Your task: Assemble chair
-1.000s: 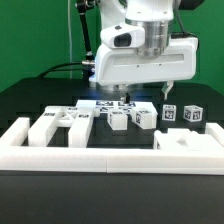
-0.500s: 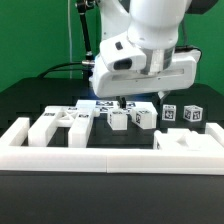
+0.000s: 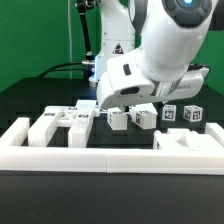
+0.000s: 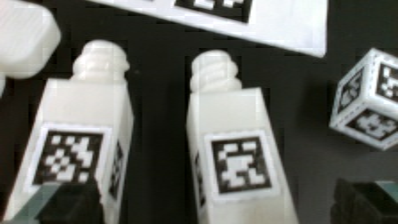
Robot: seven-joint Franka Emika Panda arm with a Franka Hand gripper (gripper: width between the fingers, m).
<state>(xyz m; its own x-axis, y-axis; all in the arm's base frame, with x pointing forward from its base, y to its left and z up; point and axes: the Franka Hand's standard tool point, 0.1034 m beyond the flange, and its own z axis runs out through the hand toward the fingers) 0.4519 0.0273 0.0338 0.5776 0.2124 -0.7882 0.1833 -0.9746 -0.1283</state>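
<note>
Wrist view looks down on two peg-tipped chair legs lying side by side, tags up, on the tabletop [image 4: 306,165]: one leg [image 4: 75,130] and the other leg [image 4: 228,135], with a narrow gap between them. The gripper [image 4: 214,203] hangs released and empty, fingertips [image 4: 57,200] spread wide, probably lining up a grasp. Exterior view places the legs mid-row, with a frame of thick white bars to the left and tagged blocks [image 3: 182,114] to the right, all likely spaced for access.

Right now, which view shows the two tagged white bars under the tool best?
The wrist view: both bars fill the picture, with their tags and ribbed tips sharp. The exterior view shows them only small, their tags hard to read.
</note>
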